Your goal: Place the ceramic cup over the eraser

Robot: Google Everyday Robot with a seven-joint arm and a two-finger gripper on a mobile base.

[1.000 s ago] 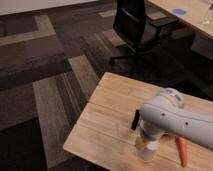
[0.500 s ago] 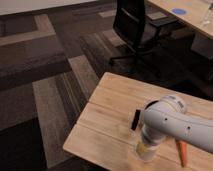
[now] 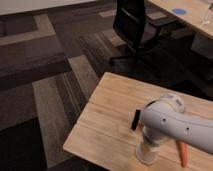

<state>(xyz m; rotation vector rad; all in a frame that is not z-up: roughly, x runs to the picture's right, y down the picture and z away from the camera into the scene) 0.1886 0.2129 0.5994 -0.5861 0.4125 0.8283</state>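
Gripper [image 3: 149, 141], mostly hidden under white arm [image 3: 175, 122], at top of small off-white ceramic cup [image 3: 147, 154] on wooden table [image 3: 111, 100], slim black eraser [image 3: 135, 120] just beside; grip state can't tell.

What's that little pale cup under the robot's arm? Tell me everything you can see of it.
The ceramic cup is small, plain, off-white, handleless. It stands near the front edge of the wooden table, its top hidden by the gripper, which sits right over it under the white arm. The black eraser lies apart behind it; the carrot beside it, not touching.
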